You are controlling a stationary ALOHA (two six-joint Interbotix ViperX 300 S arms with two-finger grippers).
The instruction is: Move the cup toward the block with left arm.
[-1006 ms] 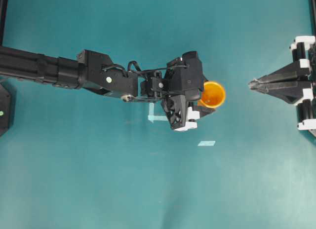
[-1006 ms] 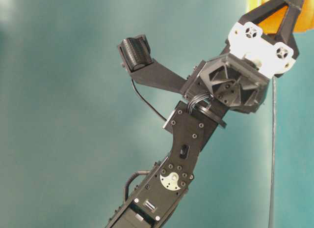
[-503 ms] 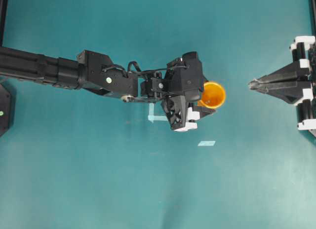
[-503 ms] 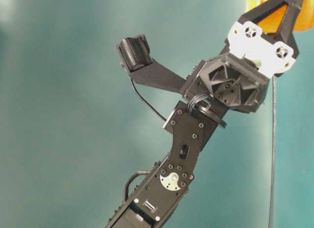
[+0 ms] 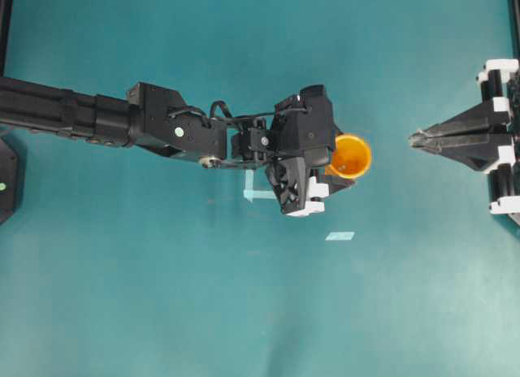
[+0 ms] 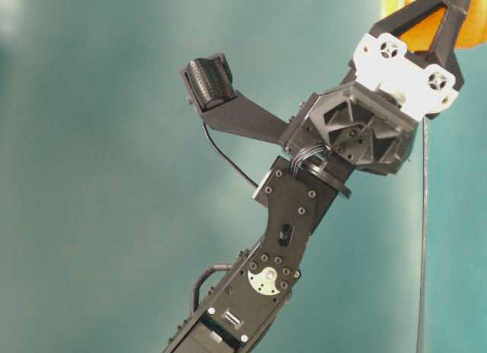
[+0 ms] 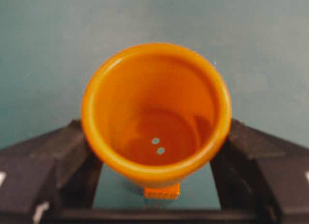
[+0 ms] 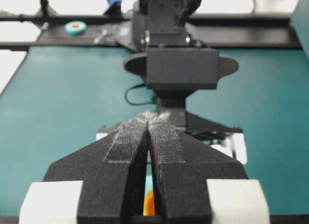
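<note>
The round yellow-orange plastic cup (image 5: pixel 351 156) is held upright in the air above the teal table (image 5: pixel 162 296). The black left gripper (image 7: pixel 155 185) is clamped on the cup; the tiny ridged orange block (image 7: pixel 161 191) touches the cup's base between the fingers. Nothing differs from a second ago. The pointed right gripper (image 5: pixel 416 139), pressed together, sits well apart.

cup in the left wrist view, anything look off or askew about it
Nothing stands out. The cup is held upright and undamaged between the fingers of the left gripper, and it is empty. The block sits just in front of its base, partly hidden by the cup.
</note>
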